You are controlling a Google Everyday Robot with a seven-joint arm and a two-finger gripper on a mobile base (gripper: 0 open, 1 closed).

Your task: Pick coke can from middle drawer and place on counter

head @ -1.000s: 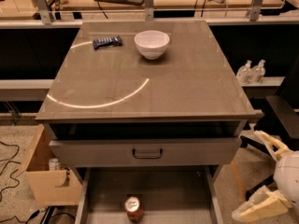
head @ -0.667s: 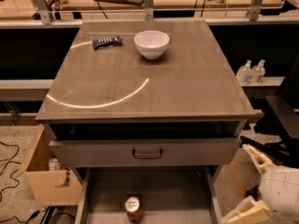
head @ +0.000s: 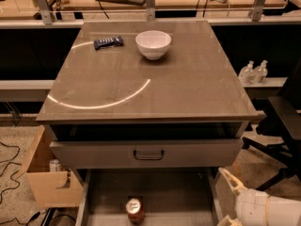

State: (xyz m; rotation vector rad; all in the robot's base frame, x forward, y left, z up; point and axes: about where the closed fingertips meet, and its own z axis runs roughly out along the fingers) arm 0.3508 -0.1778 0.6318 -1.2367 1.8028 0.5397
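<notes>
The coke can (head: 135,210) stands upright on the floor of the open middle drawer (head: 178,197), near its front centre. The counter (head: 141,84) is the glossy grey-brown top above, with a curved light streak. My gripper (head: 227,200) is at the bottom right, just outside the drawer's right wall and to the right of the can. Its pale fingers (head: 230,180) are spread apart and hold nothing. The lower finger is partly cut off by the frame edge.
A white bowl (head: 153,44) and a dark blue packet (head: 108,42) sit at the back of the counter. A closed drawer front with a dark handle (head: 148,154) is above the open drawer. A cardboard box (head: 47,185) stands left; bottles (head: 254,72) and a black chair (head: 282,126) stand right.
My gripper has moved down and left, closer to the drawer's right wall, and sits lower in view. The can and the things on the counter have not moved.
</notes>
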